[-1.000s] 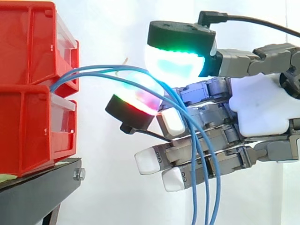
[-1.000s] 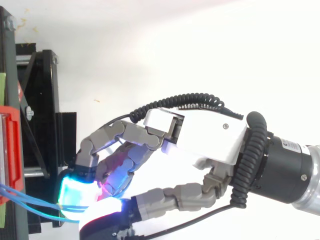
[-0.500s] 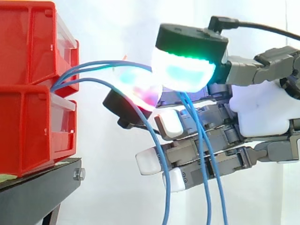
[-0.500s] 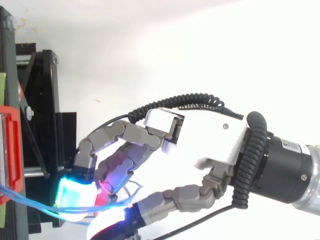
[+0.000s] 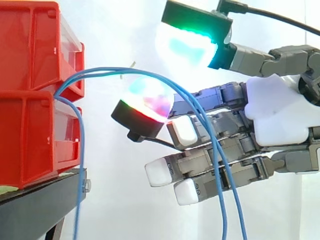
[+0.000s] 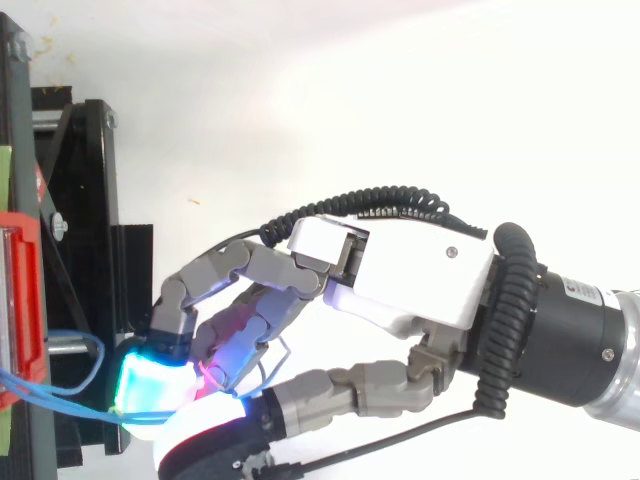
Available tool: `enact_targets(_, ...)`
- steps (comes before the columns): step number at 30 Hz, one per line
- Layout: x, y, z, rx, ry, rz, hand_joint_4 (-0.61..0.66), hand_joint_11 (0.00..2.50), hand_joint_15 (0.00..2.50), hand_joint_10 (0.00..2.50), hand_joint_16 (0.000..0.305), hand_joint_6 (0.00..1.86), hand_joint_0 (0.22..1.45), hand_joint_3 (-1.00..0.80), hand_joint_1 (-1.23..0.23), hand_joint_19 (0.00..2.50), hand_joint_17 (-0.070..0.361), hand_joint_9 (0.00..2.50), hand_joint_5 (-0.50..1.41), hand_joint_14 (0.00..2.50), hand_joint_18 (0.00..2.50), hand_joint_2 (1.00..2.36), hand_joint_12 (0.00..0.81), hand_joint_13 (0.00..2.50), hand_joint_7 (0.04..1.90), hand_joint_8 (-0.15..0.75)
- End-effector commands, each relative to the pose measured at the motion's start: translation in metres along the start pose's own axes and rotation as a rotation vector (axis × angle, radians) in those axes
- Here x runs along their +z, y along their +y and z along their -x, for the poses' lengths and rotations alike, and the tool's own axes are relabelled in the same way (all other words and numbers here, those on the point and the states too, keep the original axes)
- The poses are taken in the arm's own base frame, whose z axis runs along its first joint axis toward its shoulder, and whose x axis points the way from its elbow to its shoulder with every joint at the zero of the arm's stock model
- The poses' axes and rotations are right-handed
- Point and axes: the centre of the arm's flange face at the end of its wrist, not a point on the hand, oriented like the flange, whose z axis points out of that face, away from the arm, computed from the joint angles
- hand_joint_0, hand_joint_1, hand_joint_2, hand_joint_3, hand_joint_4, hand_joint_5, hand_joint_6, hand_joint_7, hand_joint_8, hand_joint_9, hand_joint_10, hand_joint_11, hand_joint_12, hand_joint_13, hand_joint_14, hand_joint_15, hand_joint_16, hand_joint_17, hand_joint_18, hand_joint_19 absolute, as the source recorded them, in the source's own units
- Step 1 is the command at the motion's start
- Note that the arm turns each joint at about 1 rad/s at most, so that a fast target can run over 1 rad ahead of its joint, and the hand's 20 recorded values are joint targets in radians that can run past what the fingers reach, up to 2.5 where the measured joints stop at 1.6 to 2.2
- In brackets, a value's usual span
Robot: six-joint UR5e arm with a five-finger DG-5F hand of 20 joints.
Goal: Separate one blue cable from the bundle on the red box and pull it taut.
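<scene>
Blue cables come out between the two stacked red bins (image 5: 30,140). Two cables (image 5: 95,73) arc to the right over a raised fingertip pad (image 5: 147,97) glowing red and hang down in front of my hand (image 5: 280,115). A third blue cable (image 5: 81,165) drops straight down beside the lower bin, away from the hand. The thumb pad (image 5: 187,42), glowing green and cyan, stands well above the cables and touches nothing. The lower fingers are straight, pointing at the bins. The hand is open, with the two cables only draped over the one finger.
The bins rest on a black stand (image 5: 40,205) at the left, seen from above as a black frame (image 6: 85,250) beside the red bin edge (image 6: 20,300). A white curtain is behind. My arm (image 6: 580,340) comes in from the right.
The thumb, pressed down on the cables half a second ago, has lifted clear. One cable has slipped off the hand and swung left, now hanging beside the lower bin. Two stay over the finger.
</scene>
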Motion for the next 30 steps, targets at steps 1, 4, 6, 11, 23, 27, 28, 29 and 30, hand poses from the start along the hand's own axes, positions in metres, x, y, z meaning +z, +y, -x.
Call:
enact_targets(1, 0.0001, 0.0006, -0.0001, 0.001, 0.000, 0.001, 0.05, 0.53, 0.46, 0.02, 0.043, 0.89, 0.57, -0.29, -0.73, 0.61, 0.098, 1.13, -0.08, 0.02, 0.56, 1.01, 0.335, 0.75, 0.90, 0.257)
enact_targets(4, 0.0002, -0.0012, -0.0001, -0.001, 0.000, -0.001, 0.04, 0.52, 0.46, 0.02, 0.045, 0.89, 0.57, -0.21, -0.75, 0.60, 0.102, 1.14, -0.08, 0.02, 0.58, 1.02, 0.345, 0.76, 0.91, 0.263)
enact_targets(6, -0.0004, -0.0001, -0.0011, 0.000, 0.001, 0.000, 0.04, 0.50, 0.44, 0.02, 0.050, 0.90, 0.58, -0.18, -0.77, 0.58, 0.113, 1.13, -0.08, 0.02, 0.61, 1.01, 0.363, 0.77, 0.86, 0.286)
enact_targets(11, -0.0001, 0.0004, -0.0002, -0.001, 0.003, -0.002, 0.02, 0.52, 0.45, 0.02, 0.046, 0.92, 0.62, -0.22, -0.82, 0.59, 0.104, 1.05, -0.11, 0.02, 0.57, 1.01, 0.341, 0.74, 0.79, 0.260)
enact_targets(23, -0.0007, 0.0001, -0.0009, -0.003, 0.001, -0.004, -0.11, 0.53, 0.45, 0.02, 0.042, 0.94, 0.70, -0.38, -0.87, 0.56, 0.095, 1.00, -0.13, 0.02, 0.58, 1.01, 0.324, 0.72, 0.76, 0.234)
enact_targets(27, -0.0011, 0.0001, -0.0020, -0.003, 0.003, -0.004, -0.07, 0.53, 0.45, 0.02, 0.042, 0.94, 0.68, -0.40, -0.85, 0.56, 0.095, 1.00, -0.13, 0.02, 0.58, 1.01, 0.322, 0.73, 0.74, 0.231)
enact_targets(28, -0.0014, -0.0001, -0.0018, -0.005, 0.003, -0.007, -0.04, 0.53, 0.45, 0.02, 0.042, 0.94, 0.68, -0.40, -0.85, 0.57, 0.095, 1.01, -0.12, 0.02, 0.58, 1.01, 0.323, 0.73, 0.76, 0.234)
enact_targets(29, -0.0014, -0.0001, -0.0018, -0.005, 0.003, -0.007, -0.03, 0.52, 0.45, 0.02, 0.042, 0.94, 0.67, -0.41, -0.84, 0.57, 0.095, 1.01, -0.12, 0.02, 0.58, 1.01, 0.322, 0.73, 0.75, 0.234)
enact_targets(30, -0.0016, -0.0009, -0.0016, -0.005, 0.003, -0.008, 0.00, 0.53, 0.45, 0.02, 0.042, 0.93, 0.64, -0.41, -0.81, 0.58, 0.095, 1.03, -0.11, 0.02, 0.58, 1.01, 0.323, 0.73, 0.78, 0.238)
